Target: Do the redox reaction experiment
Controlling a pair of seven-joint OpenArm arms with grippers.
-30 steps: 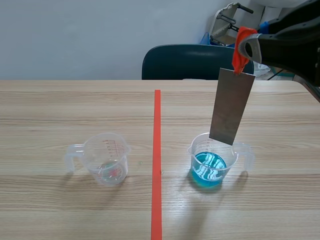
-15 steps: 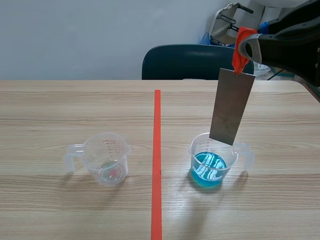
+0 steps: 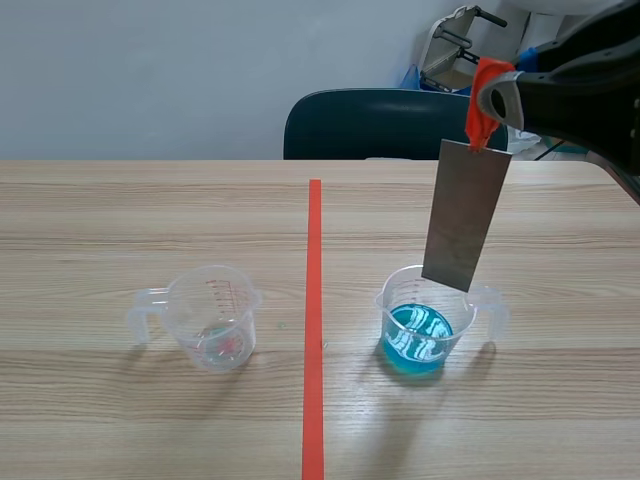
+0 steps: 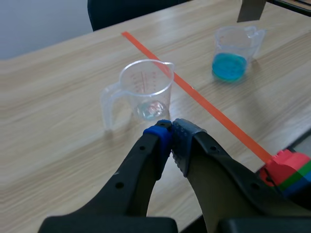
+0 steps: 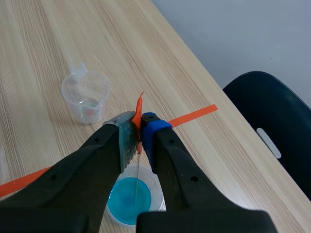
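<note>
The cup of blue liquid (image 3: pixel 418 342) stands on the table (image 3: pixel 100 225) right of the orange tape line (image 3: pixel 314 330), its handle turned away from the line. Across the line, a clear cup (image 3: pixel 215 318) sits level with it and well apart, with only a trace of reddish residue at its bottom. The left gripper (image 4: pixel 171 133) hovers just short of that clear cup, pads pressed together on nothing. Above the blue cup hangs a grey metal sheet (image 3: pixel 465 215), its lower edge just over the rim and clear of the liquid. The right gripper (image 5: pixel 138 124) pinches the orange tab (image 3: pixel 483 100) at the sheet's top. Beyond the table stands a dark chair (image 3: pixel 370 125).
</note>
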